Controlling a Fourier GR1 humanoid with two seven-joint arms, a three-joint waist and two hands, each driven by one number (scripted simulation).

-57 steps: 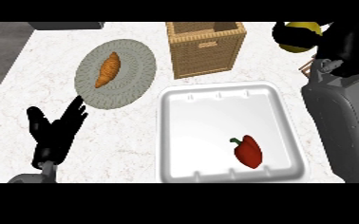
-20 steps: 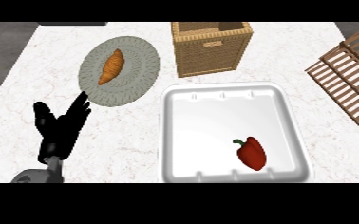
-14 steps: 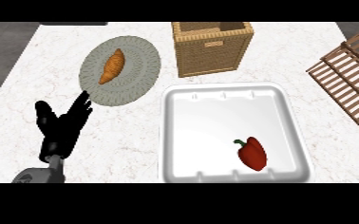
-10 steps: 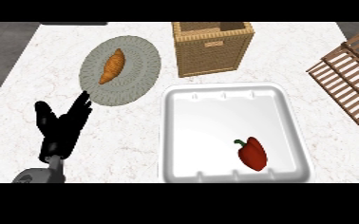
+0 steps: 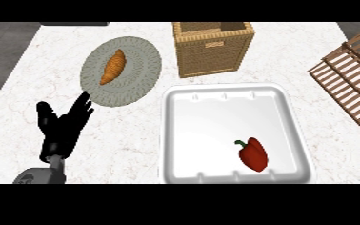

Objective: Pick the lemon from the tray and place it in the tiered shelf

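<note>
Our left robot hand [image 5: 62, 129] rests open near the desk's [image 5: 126, 138] left front edge, fingers straight and spread, holding nothing, its fingertips just short of the grey plate [image 5: 137, 83]. Our right robot hand does not show at all, so we cannot say what it has hold of.

We find no lemon on the white tray [image 5: 184, 138]. The only thing lying in it is a red bell pepper [image 5: 254, 154], in the tray's front right part, near the front rim. The plate, toward the desk's back left, carries a croissant [image 5: 112, 66], and a wicker basket [image 5: 213, 52] stands at the back, just beyond the tray. The slatted wooden tiered shelf [image 5: 341, 78] shows at the desk's right edge, partly cut off.

As we judge it, the lemon may already be gone from the tray, perhaps carried toward the shelf out of view; we cannot tell from here. To do the placing well, we would want the carrying hand brought over the shelf's slats, lowered until the fruit is supported on a tier, and only then opened, since a round fruit could roll off slats.

The shelf lies well apart from our left hand, across the whole tray, so this hand has no useful part there.
</note>
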